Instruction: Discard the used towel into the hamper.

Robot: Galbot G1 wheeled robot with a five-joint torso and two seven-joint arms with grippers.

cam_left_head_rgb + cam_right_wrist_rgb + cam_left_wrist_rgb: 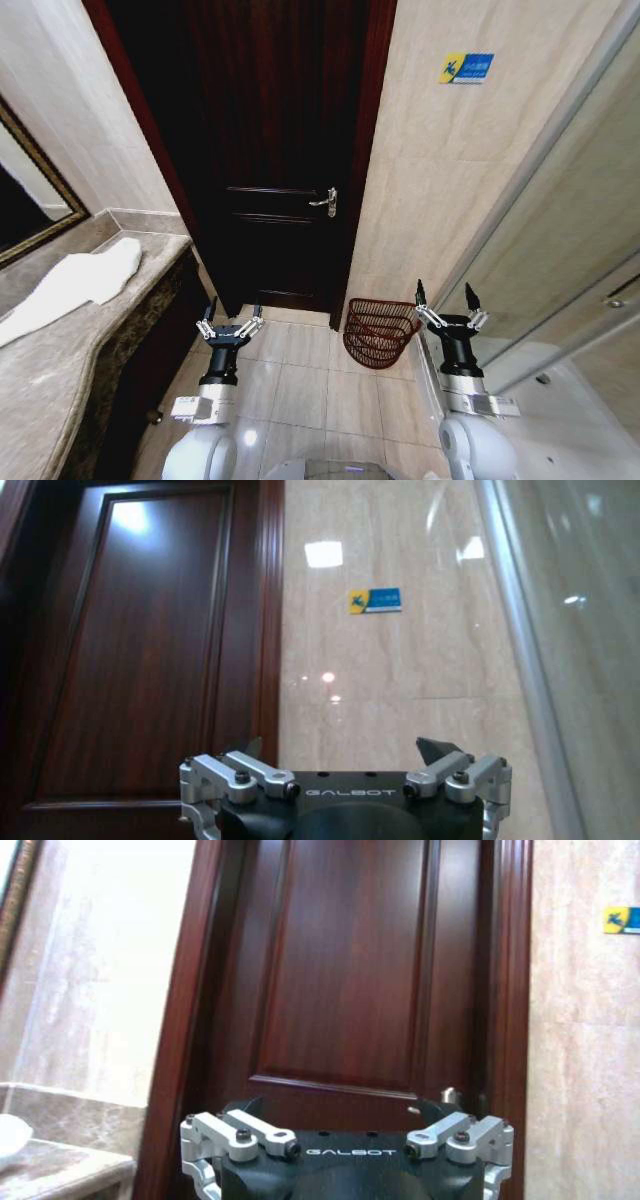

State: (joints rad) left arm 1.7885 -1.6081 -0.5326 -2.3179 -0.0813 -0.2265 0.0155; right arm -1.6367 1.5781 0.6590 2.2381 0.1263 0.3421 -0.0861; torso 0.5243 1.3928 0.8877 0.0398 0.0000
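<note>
Door point(270, 150) of dark reddish wood stands shut straight beyond both sets of jaws, its frame running up on either side and a metal lever handle point(325, 201) on its right edge, higher than the jaws. Tiled wall point(450, 180) in pale beige runs beyond the right jaws, with a glass partition point(570, 240) slanting away to their right. Marble table point(60, 350) stretches along the left, to the left of the left jaws and below their level. Towel point(75, 285), white and crumpled, lies stretched along that table top, well apart from both grippers and untouched. Floor point(300, 380) of light glossy tiles spreads under both arms.

Next in size, the hamper point(380, 332), a reddish-brown open-weave basket, sits on the floor at the foot of the wall beside the door frame, between the two sets of jaws and nearer the right ones, tilted so its open mouth shows.

Left gripper point(230, 319) hangs in front of the door with its jaws spread wide and nothing in them. Right gripper point(446, 300) is raised just to the right of the hamper, jaws likewise spread wide and empty. A small blue and yellow sign point(466, 68) is stuck high on the wall, far above the right jaws.
</note>
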